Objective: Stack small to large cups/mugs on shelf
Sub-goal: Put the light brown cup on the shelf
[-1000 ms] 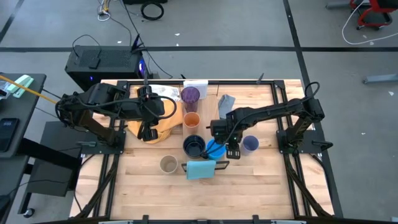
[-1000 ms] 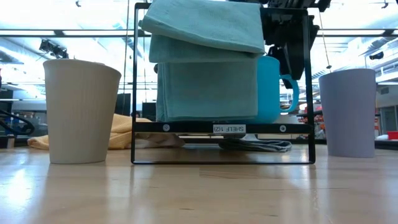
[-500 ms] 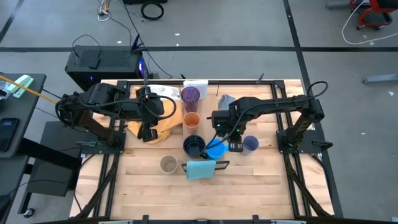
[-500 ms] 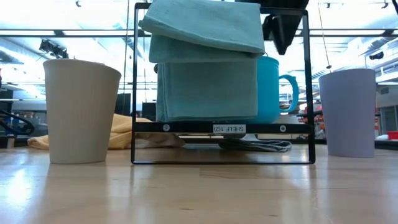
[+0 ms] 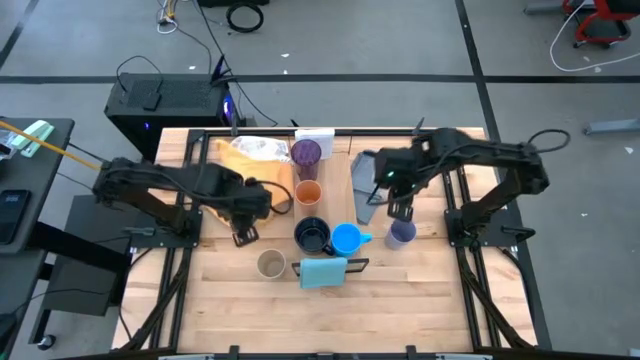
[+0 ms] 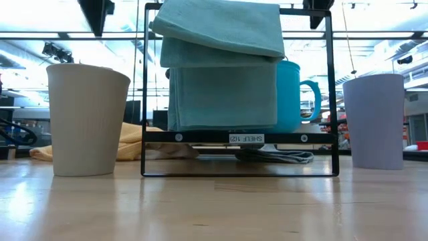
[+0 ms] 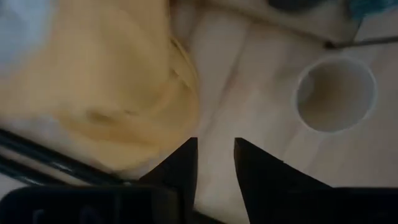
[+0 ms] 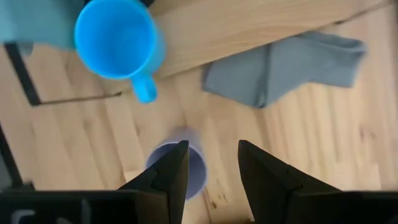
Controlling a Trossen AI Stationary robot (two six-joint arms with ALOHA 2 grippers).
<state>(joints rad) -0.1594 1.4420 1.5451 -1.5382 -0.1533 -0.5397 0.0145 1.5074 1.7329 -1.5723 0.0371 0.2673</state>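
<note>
A long pale shelf plank runs from a white piece at the far end to a light-blue cloth at the near end. Along it stand the purple tumbler, the orange cup, the navy mug and the bright blue mug. The beige cup and the lavender cup stand on the table. My right gripper hangs open above the lavender cup. My left gripper is open at the near edge of the yellow cloth, short of the beige cup.
A grey cloth lies right of the plank, to the left of my right gripper. The yellow cloth covers the table left of the plank. A black frame carries the light-blue cloth at the near end.
My right gripper has risen from beside the bright blue mug and swung toward the table's right and far side, over the lavender cup. The blue mug has stayed in place. My left gripper has moved from over the yellow cloth toward the near edge, closer to the beige cup.
</note>
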